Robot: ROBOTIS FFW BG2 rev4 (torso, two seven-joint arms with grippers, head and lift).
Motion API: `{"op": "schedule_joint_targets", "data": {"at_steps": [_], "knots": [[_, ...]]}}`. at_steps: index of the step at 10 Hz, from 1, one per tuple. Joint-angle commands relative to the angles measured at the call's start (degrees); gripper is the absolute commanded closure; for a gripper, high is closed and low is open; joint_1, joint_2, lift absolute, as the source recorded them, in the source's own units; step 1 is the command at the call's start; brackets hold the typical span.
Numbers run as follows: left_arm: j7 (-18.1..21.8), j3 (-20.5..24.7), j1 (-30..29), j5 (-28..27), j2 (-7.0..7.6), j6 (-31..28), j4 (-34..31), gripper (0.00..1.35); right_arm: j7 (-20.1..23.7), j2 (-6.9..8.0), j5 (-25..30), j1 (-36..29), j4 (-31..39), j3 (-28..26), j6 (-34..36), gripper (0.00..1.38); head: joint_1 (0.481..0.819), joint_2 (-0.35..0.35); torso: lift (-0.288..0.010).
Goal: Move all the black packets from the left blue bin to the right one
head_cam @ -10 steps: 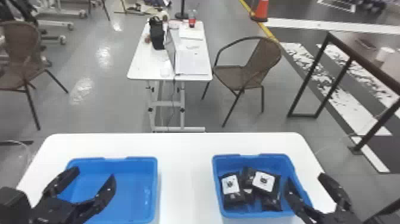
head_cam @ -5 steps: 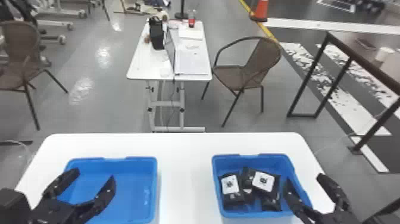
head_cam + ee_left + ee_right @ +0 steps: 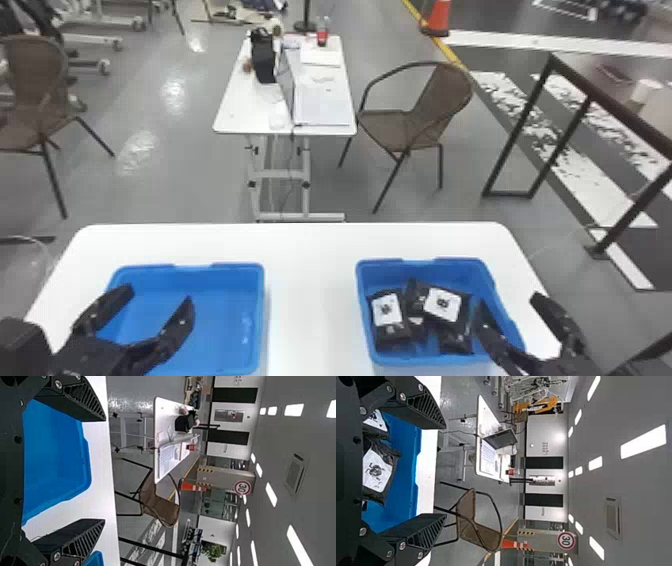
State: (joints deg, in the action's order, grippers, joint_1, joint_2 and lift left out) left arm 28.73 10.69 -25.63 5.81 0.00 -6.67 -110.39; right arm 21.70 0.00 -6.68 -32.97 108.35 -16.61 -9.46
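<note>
In the head view, my left gripper (image 3: 159, 292) stands open over the left blue bin (image 3: 220, 310), where no packet shows. The right blue bin (image 3: 430, 361) holds several black packets (image 3: 392, 327), some with white labels, lying against one another. My right gripper (image 3: 509, 299) is open over that bin's right side, touching no packet that I can see. The left wrist view has the left gripper (image 3: 105, 471) with its fingers wide apart beside the left bin (image 3: 55, 455). In the right wrist view, the right gripper (image 3: 445, 473) is spread as well, with labelled packets (image 3: 377, 471) near its base.
Both bins stand on a white table (image 3: 310, 260), a strip of tabletop between them. Beyond it are a second table (image 3: 250, 110) with a laptop, a brown chair (image 3: 415, 122) and a dark metal frame (image 3: 570, 135) on the right.
</note>
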Motion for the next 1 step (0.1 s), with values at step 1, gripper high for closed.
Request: {"op": "schedule_joint_targets", "data": {"at_steps": [1], "knots": [[0.0, 0.1, 0.1, 0.1, -0.15, -0.1, 0.0, 0.13, 0.0, 0.05, 0.0, 0.1, -0.2, 0.0, 0.1, 0.25, 0.695, -0.118, 0.0]]}}
